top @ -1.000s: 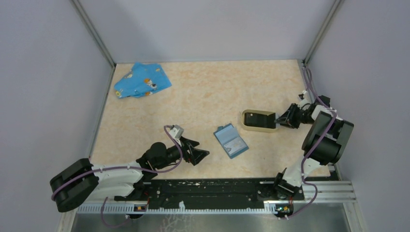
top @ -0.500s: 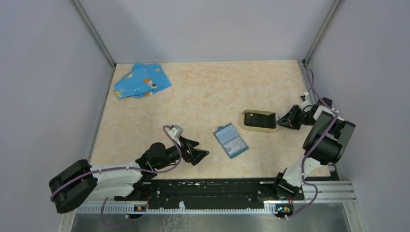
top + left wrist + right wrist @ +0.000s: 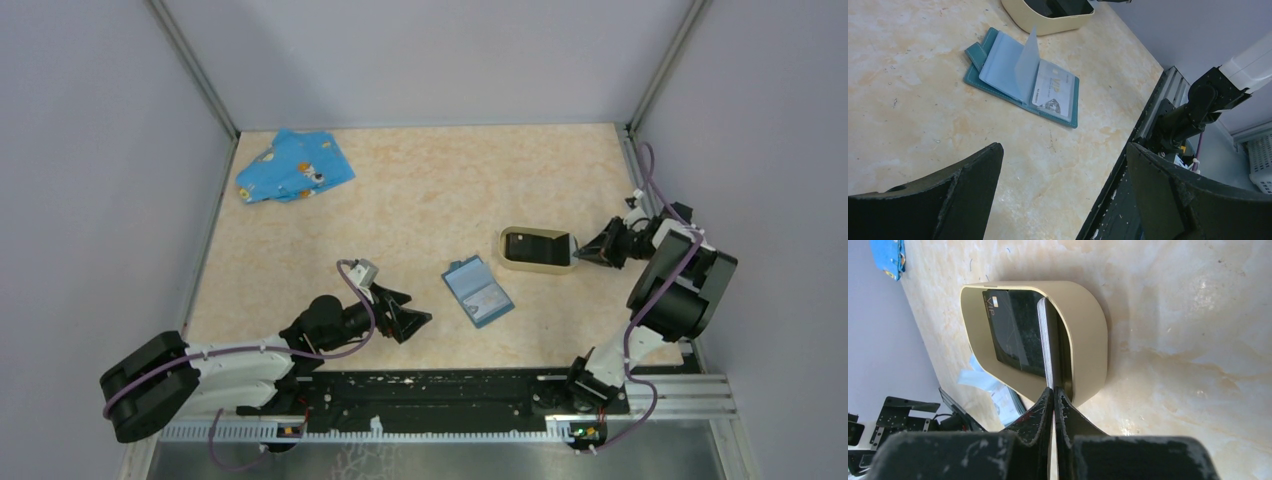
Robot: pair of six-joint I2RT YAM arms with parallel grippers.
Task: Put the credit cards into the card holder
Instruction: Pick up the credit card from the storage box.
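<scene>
The tan-rimmed card holder (image 3: 537, 250) lies right of centre; the right wrist view shows its beige rim (image 3: 1088, 335) and black inside. A black VIP credit card (image 3: 1008, 335) sits inside it. A second card (image 3: 1045, 340) stands edge-on in the holder. My right gripper (image 3: 1054, 390) is shut on that card's near end, at the holder's right end (image 3: 580, 252). An open blue case (image 3: 477, 292) lies at centre, with a white VIP card (image 3: 1053, 95) under its clear sleeve. My left gripper (image 3: 1063, 150) is open and empty, raised above the table, a little back from the front edge, left of the case (image 3: 412, 322).
A blue patterned cloth (image 3: 293, 167) lies at the back left. The black rail (image 3: 450, 395) runs along the front edge. The right wall stands close behind my right arm (image 3: 680, 285).
My right gripper has barely moved and is still at the holder's right end. The holder, the case and my left arm have not moved.
</scene>
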